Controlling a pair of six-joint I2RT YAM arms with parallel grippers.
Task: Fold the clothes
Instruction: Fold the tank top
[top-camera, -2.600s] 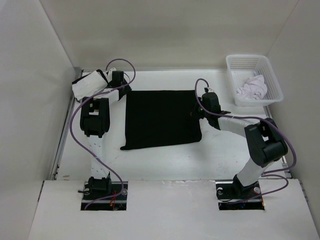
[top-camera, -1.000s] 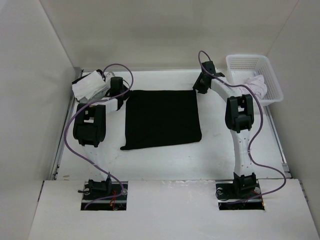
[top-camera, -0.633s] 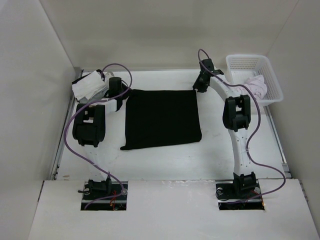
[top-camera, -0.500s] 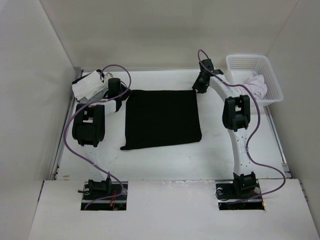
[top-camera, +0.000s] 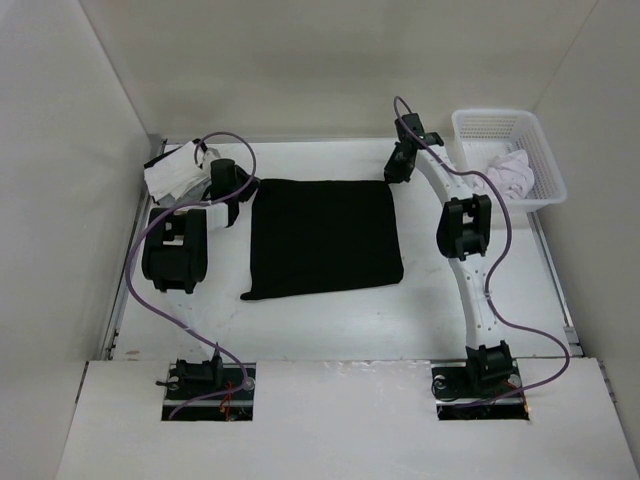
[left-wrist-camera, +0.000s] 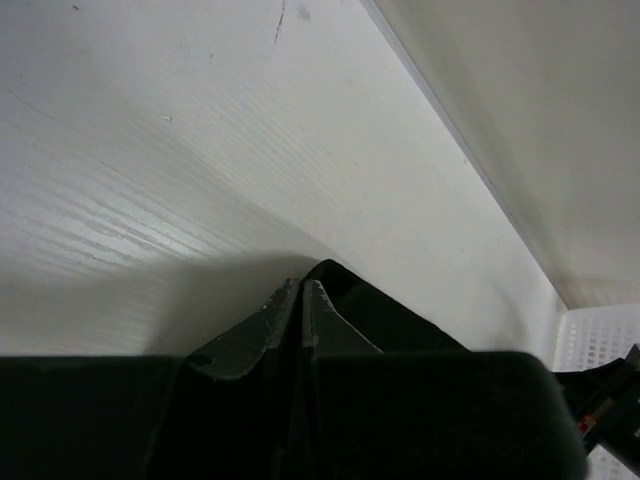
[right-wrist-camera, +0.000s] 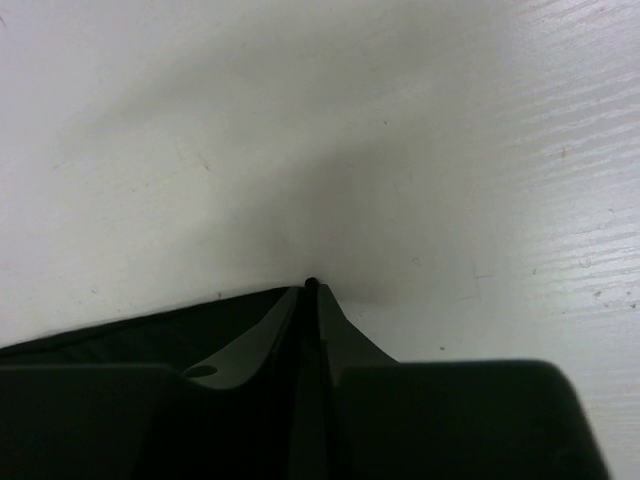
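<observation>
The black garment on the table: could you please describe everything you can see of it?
The black garment is plain, soft, matte fabric with no visible print, laid out flat as a rough rectangle on the white table, its near left corner poking out slightly. The left claw and the right claw each appear shut on one of its far corners, down at table level.

The clothes (top-camera: 322, 238) lie flat in the middle of the table (top-camera: 330, 325), the left gripper (top-camera: 243, 192) at their far left corner and the right gripper (top-camera: 394, 178) at their far right one. A basket (top-camera: 495, 130) with a crumpled garment (top-camera: 508, 172) in it stands in the table's far right corner, and a cloth stack (top-camera: 172, 170) lies in its far left corner.
</observation>
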